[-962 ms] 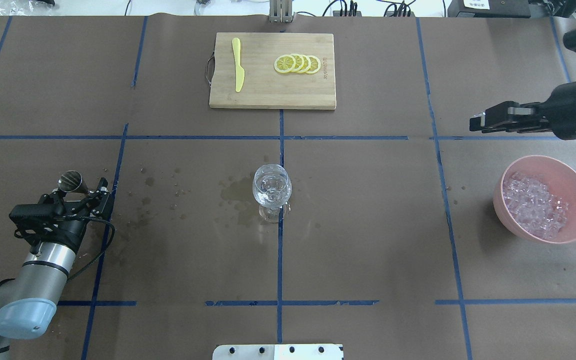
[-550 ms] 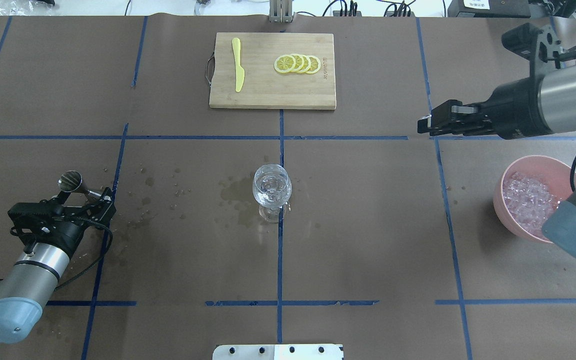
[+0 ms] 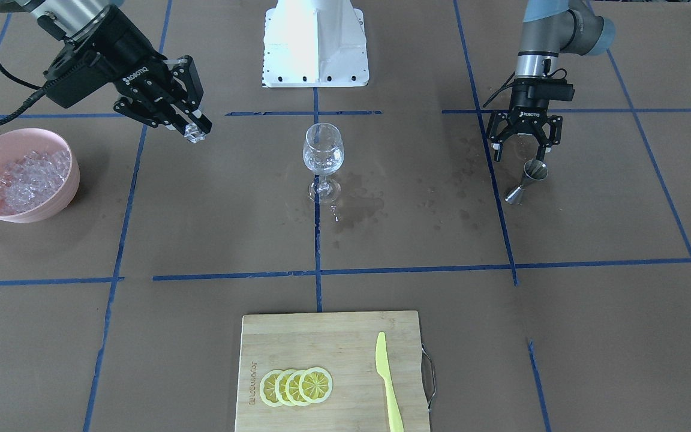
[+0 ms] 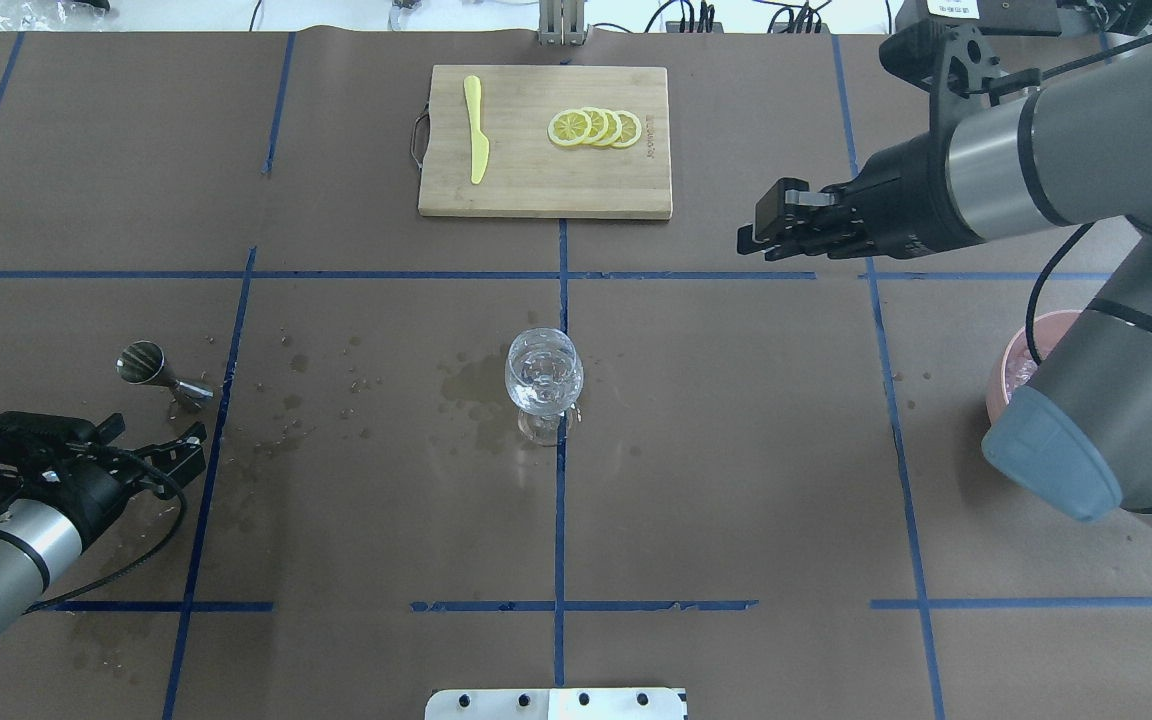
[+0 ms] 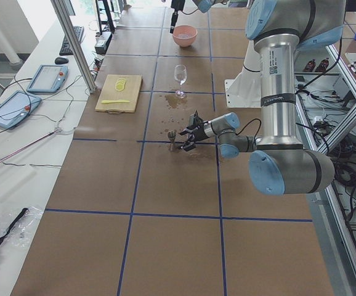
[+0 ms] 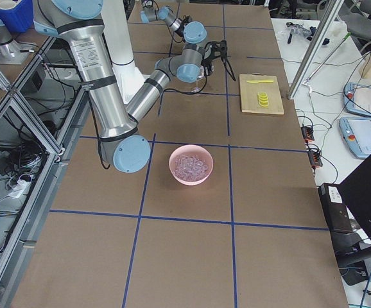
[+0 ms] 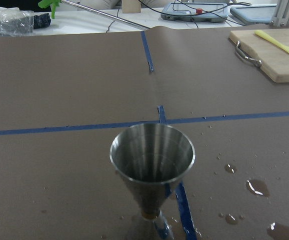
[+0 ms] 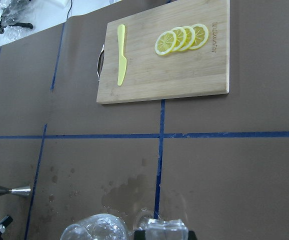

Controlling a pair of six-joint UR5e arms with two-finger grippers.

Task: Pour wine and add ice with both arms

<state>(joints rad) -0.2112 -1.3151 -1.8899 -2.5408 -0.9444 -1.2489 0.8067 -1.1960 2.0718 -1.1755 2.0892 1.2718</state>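
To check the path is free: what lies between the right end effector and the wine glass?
No object: between the right end effector, holding an ice cube, and the wine glass is only taped brown cover, seen in the front-facing view.

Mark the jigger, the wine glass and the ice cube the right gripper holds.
jigger point(image 3: 526, 182), front-facing view, on its narrow waist.
wine glass point(image 3: 323, 150), front-facing view, on the bowl.
ice cube point(image 3: 193, 134), front-facing view, on its clear face.

A bamboo cutting board holds four overlapping lemon slices; a yellow knife lies near its handle.
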